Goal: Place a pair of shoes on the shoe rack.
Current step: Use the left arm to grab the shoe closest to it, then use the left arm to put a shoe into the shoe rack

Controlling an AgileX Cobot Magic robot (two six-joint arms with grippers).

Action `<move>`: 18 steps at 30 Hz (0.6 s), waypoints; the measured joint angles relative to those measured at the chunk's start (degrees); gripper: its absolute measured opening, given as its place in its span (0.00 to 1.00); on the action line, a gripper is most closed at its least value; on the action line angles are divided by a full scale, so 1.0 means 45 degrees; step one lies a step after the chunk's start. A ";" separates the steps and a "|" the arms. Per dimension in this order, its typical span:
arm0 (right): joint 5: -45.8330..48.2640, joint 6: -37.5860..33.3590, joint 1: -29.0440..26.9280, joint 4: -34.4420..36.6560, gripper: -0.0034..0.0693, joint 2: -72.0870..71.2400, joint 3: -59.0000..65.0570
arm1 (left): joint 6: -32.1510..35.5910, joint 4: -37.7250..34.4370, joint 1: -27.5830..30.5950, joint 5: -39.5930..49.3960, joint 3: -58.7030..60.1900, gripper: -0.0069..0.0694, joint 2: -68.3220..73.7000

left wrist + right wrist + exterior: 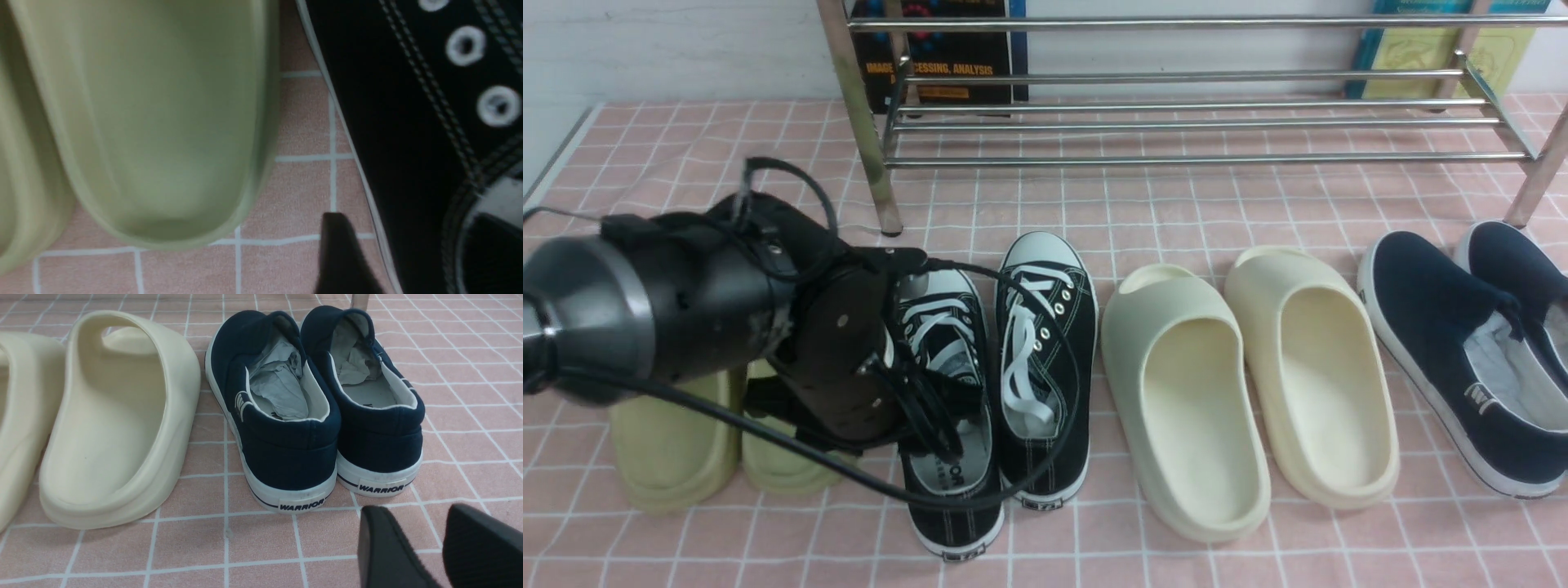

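Spanning the twelve o'clock side of the pink checked surface, the wide shoe rack of shiny steel bars carries no shoe yet. Both black canvas sneakers with white laces sit at seven o'clock, just beside the olive-green foam slides. The left pincer is released and seems to straddle one sneaker's side wall, with one finger outside. The right pincer is released at five o'clock, grasping nothing. Soft canvas may fold and slip, and the black cable looped over the sneakers could drag one.
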 joint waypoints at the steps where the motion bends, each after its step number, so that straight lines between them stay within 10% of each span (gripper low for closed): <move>1: 0.0000 0.0000 0.0000 0.0000 0.37 0.0000 0.0000 | -0.0001 0.0000 0.0000 0.0001 0.0000 0.52 0.0096; 8: 0.0000 0.0000 0.0000 0.0000 0.37 0.0000 0.0000 | -0.0046 0.0001 -0.0026 -0.0216 -0.0016 0.11 0.0036; 18: 0.0000 0.0000 0.0000 0.0000 0.37 0.0000 0.0000 | 0.0880 -0.1344 0.1408 0.1620 -0.2350 0.11 -0.2145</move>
